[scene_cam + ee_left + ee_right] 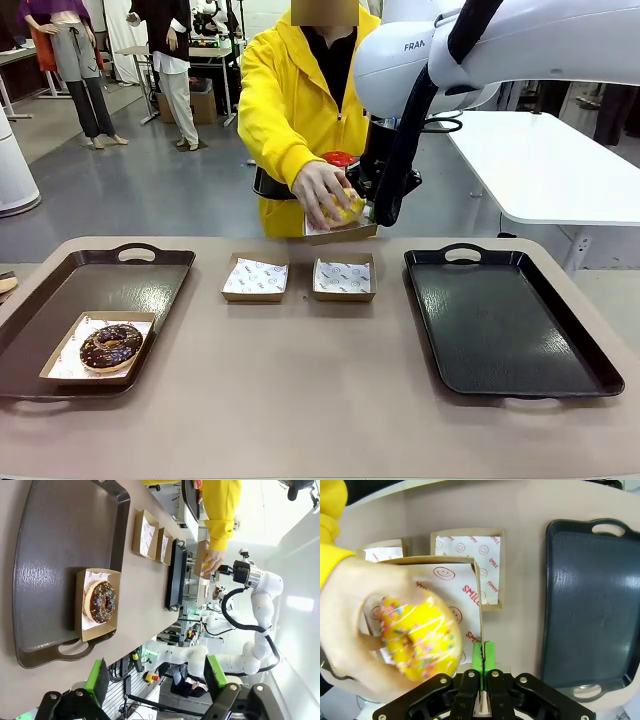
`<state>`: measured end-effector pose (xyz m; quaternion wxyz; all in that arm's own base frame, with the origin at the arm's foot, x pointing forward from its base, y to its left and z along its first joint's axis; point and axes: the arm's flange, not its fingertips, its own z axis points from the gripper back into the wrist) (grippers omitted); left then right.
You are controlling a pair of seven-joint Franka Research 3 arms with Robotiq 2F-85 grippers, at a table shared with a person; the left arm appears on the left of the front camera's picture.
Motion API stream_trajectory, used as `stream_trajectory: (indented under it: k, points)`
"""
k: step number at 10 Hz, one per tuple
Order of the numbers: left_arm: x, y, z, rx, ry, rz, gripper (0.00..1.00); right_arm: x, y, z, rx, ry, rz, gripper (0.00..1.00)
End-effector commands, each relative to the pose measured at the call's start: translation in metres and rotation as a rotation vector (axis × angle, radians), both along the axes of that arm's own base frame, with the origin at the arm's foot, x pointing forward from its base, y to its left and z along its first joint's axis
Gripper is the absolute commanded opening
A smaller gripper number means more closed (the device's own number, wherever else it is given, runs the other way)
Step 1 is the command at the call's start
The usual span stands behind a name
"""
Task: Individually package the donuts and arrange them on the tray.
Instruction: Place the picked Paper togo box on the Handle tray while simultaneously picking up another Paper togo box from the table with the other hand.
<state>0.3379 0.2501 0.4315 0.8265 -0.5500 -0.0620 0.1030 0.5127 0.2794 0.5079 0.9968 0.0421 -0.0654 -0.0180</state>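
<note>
A person in a yellow hooded jacket [285, 100] is standing at the far side of a tan table [320, 420]. The person's hand [318, 188] is gripping a yellow ring donut with coloured sprinkles [347, 210] and holding it in a shallow brown cardboard box lined with white printed paper [345, 236]. This box is raised above the table's far edge.

The right gripper [483, 652] is holding this box. Its green pads [489, 655] are pressing together on the box's thin side wall, pinching the cardboard between them. In the right wrist view the yellow donut is sitting over the paper liner with the person's fingers wrapping around it.

The left gripper [156, 677] is hanging clear of the table and facing along the table toward its right end. Its green-padded fingers are spread wide apart and gripping nothing.

A chocolate-glazed ring donut with sprinkles [111, 346] is lying in a second paper-lined cardboard box [58, 366]. That box is resting on the near part of a dark brown rectangular tray with handles [70, 285] at the table's left.

Two more paper-lined cardboard boxes [255, 278] are sitting side by side near the middle of the table, close together but not touching. A black rectangular tray with handles [500, 330] is lying at the table's right.

Behind the person's hand, a glossy red ring donut [338, 158] is partly showing by the person's waist.
</note>
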Motion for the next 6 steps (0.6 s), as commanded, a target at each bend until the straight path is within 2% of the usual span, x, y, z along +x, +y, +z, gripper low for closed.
stream_trajectory:
  k: [1, 6]
  points:
    - [-0.0008, 0.0012, 0.002, -0.015, -0.003, 0.005, 1.0, -0.0005, -0.0007, 0.0014, 0.007, -0.006, -0.003, 0.0]
    - [-0.0008, 0.0012, 0.002, -0.015, -0.003, 0.005, 1.0, -0.0005, -0.0007, 0.0014, 0.007, -0.006, -0.003, 0.0]
